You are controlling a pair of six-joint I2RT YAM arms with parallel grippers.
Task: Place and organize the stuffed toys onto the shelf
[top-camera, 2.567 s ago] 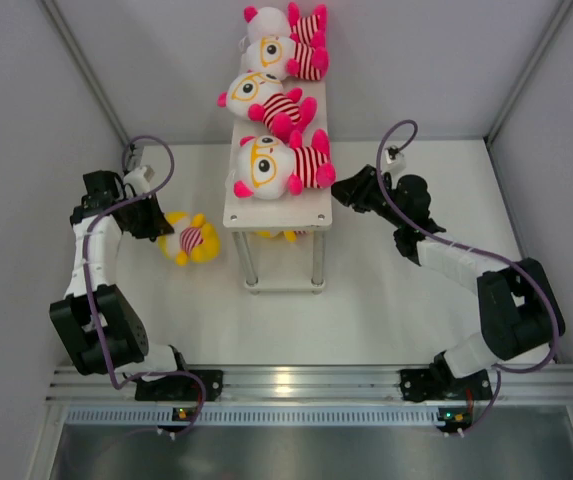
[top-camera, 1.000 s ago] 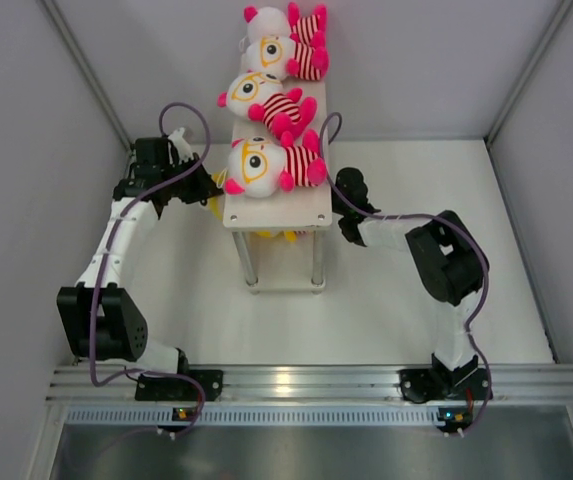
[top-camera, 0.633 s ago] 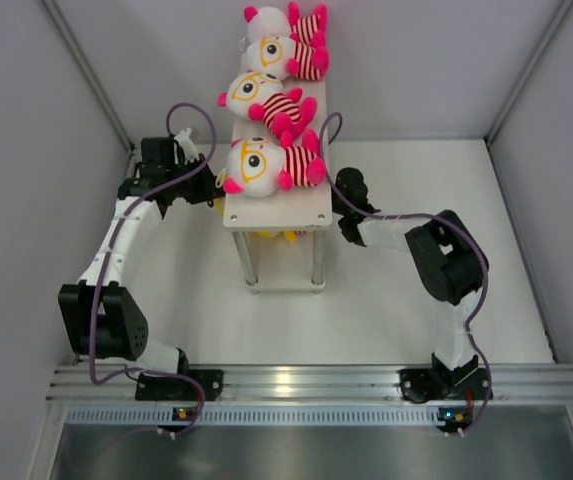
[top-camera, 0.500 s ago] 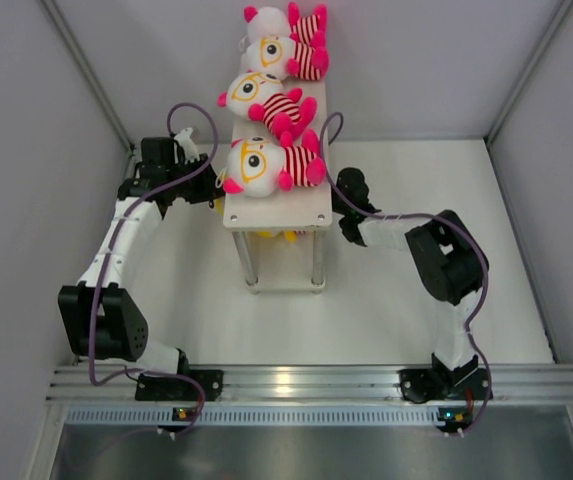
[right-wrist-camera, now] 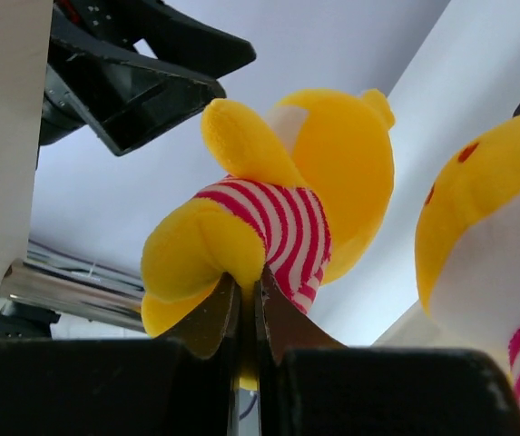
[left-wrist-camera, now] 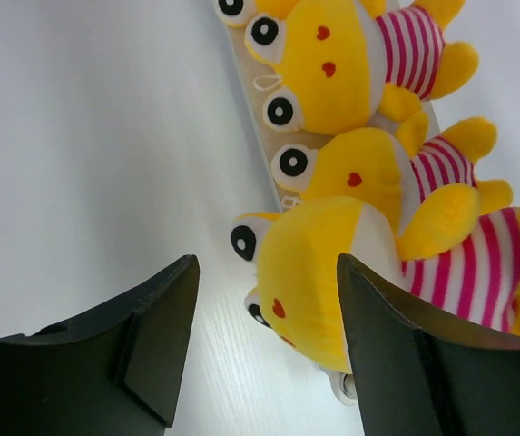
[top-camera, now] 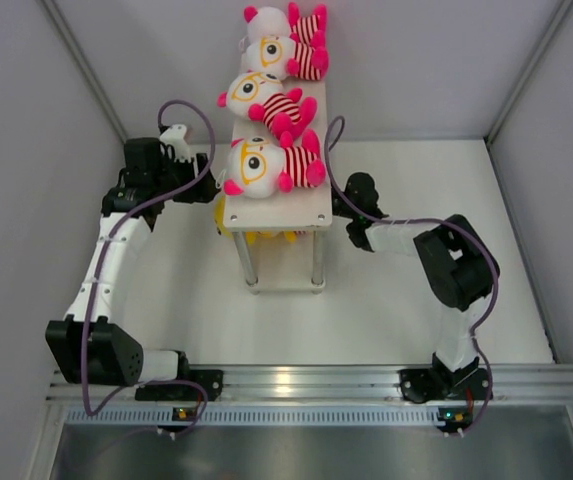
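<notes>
- Stuffed toys in yellow (left-wrist-camera: 332,272) are lined up on the lower tier of the shelf (top-camera: 286,208). Four are counted in the left wrist view, and the farthest is cut off at the top edge.
- White-headed toys (top-camera: 264,95) are laid in a row on the top board, four in all.
- Right gripper (right-wrist-camera: 246,286) is pressed shut on the nearest yellow toy (right-wrist-camera: 287,218), pinched at the striped shirt's lower edge by a foot. How deep the bite goes is hidden by the fingers themselves.
- Left gripper (left-wrist-camera: 267,261) is spread wide and nothing is held. That same toy's head is just beyond the tips, offset toward the finger on the right of the view.
- Key relation: the held toy is laid across the shelf, head to the left arm and feet to the right arm, while the shelf's long axis is run away from both bases. Right arm is judged nearer, being already in contact.
- From above, the lower tier is mostly covered by the top board and only yellow scraps are seen at its near-left corner. Both grippers' tips are hard to make out there.
</notes>
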